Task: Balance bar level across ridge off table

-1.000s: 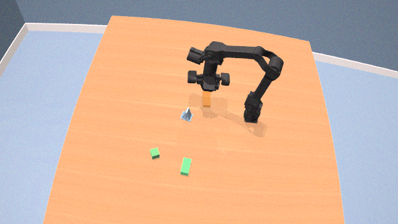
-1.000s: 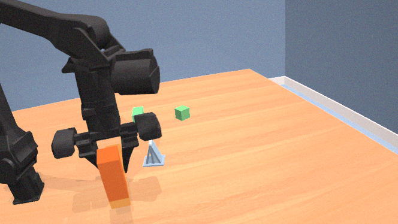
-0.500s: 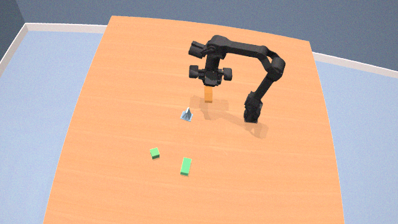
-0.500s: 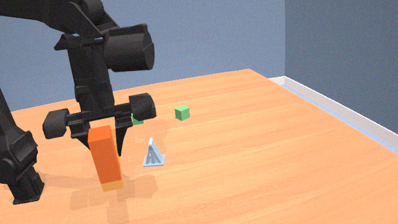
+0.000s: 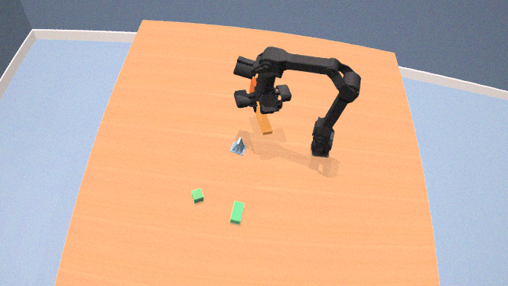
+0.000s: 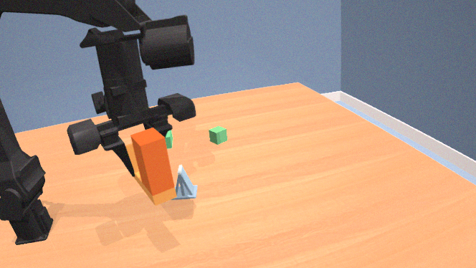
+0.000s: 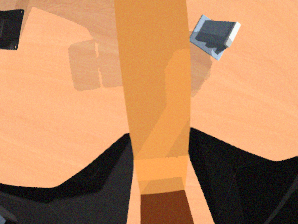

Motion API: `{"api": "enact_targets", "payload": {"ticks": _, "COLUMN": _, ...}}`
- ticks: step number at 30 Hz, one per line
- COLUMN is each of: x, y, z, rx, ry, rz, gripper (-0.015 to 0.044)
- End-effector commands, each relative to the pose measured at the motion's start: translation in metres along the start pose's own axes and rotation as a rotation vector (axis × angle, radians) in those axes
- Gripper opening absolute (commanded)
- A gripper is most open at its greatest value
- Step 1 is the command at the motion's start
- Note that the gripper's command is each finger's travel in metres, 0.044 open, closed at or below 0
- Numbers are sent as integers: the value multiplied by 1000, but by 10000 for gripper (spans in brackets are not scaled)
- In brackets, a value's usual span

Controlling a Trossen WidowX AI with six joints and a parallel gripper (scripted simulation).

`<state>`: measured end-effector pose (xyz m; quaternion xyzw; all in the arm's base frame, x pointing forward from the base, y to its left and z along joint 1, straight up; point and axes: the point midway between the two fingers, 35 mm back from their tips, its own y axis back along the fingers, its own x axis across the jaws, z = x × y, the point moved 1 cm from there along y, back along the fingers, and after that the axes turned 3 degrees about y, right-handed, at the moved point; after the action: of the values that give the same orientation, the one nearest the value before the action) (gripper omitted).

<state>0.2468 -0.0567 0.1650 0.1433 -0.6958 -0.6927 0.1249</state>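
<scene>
My gripper [image 5: 262,110] [image 7: 158,136] is shut on the bar [image 5: 264,122] [image 6: 165,196] [image 7: 152,75], one finger on each side. The bar is long and light orange, with a red-orange block [image 5: 252,85] [image 6: 154,163] at one end, dark red-brown in the wrist view [image 7: 165,207]. The bar appears lifted above the table; its exact tilt and height are hard to tell. The ridge [image 5: 239,146] [image 6: 184,187] [image 7: 215,35], a small pale blue wedge on a flat base, stands on the table apart from the bar, right of it in the wrist view. One fingertip is hidden in the exterior view.
A green cube [image 5: 197,196] [image 6: 218,135] and a longer green block [image 5: 237,212] [image 6: 169,140] lie on the table [image 5: 325,229] [image 6: 305,215], beyond the ridge from the gripper. The arm's base [image 5: 321,143] [image 6: 32,222] stands on the other side of the bar from the ridge.
</scene>
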Motion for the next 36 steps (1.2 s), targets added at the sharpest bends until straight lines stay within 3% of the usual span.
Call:
{"api": "enact_targets", "payload": {"ticks": 1, "x": -13, "y": 0, "z": 6, "rx": 2, "ry": 122, "rz": 6, "gripper": 0}}
{"api": "enact_targets", "payload": {"ticks": 29, "x": -71, "y": 0, "z": 86, "rx": -4, "ry": 983, "rz": -1, "gripper": 0}}
{"api": "enact_targets", "payload": {"ticks": 36, "x": -71, "y": -7, "z": 86, "rx": -4, "ry": 987, "rz": -1, "gripper": 0}}
